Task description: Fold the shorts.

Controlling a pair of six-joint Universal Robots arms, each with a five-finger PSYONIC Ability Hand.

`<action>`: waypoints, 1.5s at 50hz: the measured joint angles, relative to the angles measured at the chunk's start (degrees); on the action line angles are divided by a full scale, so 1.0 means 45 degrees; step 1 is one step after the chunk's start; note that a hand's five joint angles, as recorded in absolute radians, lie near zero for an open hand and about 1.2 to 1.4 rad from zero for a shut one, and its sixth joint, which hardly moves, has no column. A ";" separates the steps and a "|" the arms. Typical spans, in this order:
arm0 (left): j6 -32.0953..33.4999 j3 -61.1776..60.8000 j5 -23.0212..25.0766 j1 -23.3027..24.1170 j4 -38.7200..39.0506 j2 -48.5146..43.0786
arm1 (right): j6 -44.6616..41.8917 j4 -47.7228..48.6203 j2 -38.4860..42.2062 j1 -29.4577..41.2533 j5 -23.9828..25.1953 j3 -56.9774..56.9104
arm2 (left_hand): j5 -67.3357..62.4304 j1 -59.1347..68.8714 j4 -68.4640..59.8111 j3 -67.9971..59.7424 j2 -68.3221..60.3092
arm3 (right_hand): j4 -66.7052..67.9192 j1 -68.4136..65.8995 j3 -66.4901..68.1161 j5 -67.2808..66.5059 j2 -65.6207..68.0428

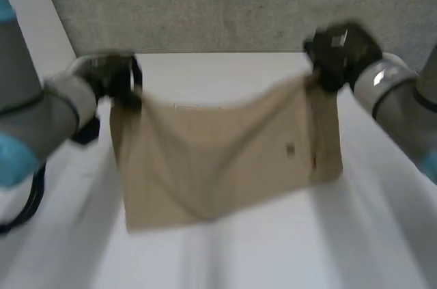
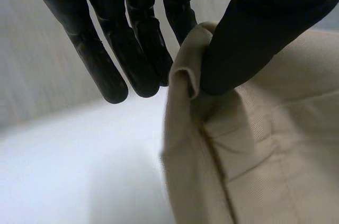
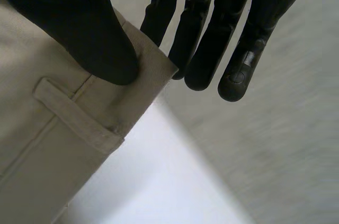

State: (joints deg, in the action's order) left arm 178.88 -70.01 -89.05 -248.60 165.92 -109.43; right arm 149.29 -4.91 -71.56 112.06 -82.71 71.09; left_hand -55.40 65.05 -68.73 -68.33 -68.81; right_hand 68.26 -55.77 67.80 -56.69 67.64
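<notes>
So the left hand (image 2: 265, 23) is pinching one top corner of the shorts (image 1: 218, 159). In its wrist view the thumb presses a fold of the tan cloth against the nearest of the fingers (image 2: 114, 60), which hang down mostly straight. A seam runs down the cloth just below the pinch.

The right hand (image 3: 79, 28) is doing the mirror job on the other top corner, with the thumb on top of the cloth edge and straight fingers behind it. There's a belt loop (image 3: 74, 118) just beside that thumb, so it looks like the waistband end.

From the head view, both hands are up off the white table (image 1: 273, 248) and well apart. The shorts hang between them like a little banner, with the top edge sagging in the middle. The right hand's corner sits higher than the left's. A small dark tag or patch (image 1: 289, 149) shows on the right half of the cloth. The bottom edge is down near the table, but I can't tell whether it's touching. There's a grey speckled wall (image 1: 225, 2) behind it all.
</notes>
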 measured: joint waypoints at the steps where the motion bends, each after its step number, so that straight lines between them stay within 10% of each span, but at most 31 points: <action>1: -0.0037 0.1178 -0.0036 0.0002 0.0340 -0.0283 | 0.0315 0.1281 0.0070 0.0033 -0.0330 -0.0388 | 0.0000 0.0000 0.0000 -0.0001 -0.0001 | 0.0002 0.0001 0.0005 0.0000 0.0000; 12: -0.0815 0.4644 -0.0838 0.0021 0.3817 0.0281 | 0.1346 0.7092 -0.1103 0.0095 -0.1379 -0.0898 | 0.0000 0.0000 0.0000 -0.0001 -0.0002 | 0.0005 0.0000 0.0007 -0.0002 0.0000; 24: -0.0950 -0.1841 -0.0168 -0.0023 0.4478 0.2962 | 0.1207 0.3747 -0.2750 -0.0078 -0.0400 0.2844 | 0.0000 0.0000 0.0000 -0.0001 -0.0004 | 0.0006 0.0000 0.0007 -0.0001 0.0000; 34: -0.0765 -0.5242 0.0122 -0.0101 0.4968 0.0023 | 0.0660 0.2320 -0.1344 -0.0144 0.0517 0.6869 | 0.0001 -0.0003 0.0081 0.0053 0.0072 | 0.0004 0.0000 0.0007 -0.0001 0.0000; 49: 0.0207 -0.6065 0.0038 -0.0024 0.3224 0.0841 | 0.1233 0.2867 -0.0523 -0.0176 0.0765 0.7710 | 1.1210 -1.1034 1.1892 1.1753 1.1837 | 0.0004 0.0000 0.0007 -0.0001 0.0001; 75: 0.1533 -1.0621 0.0129 0.0105 0.4926 0.2959 | 0.2466 0.3211 -0.0525 -0.0426 0.0724 0.7861 | 0.8459 -0.8355 0.9230 0.9137 0.9269 | 0.0005 0.0000 0.0007 -0.0001 0.0001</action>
State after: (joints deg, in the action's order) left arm 185.78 -117.81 -88.47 -248.13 188.08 -96.11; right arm 160.39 9.54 -73.92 110.15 -79.45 106.46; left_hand -17.34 27.45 -27.19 -27.21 -27.10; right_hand 68.29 -55.77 67.83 -56.69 67.65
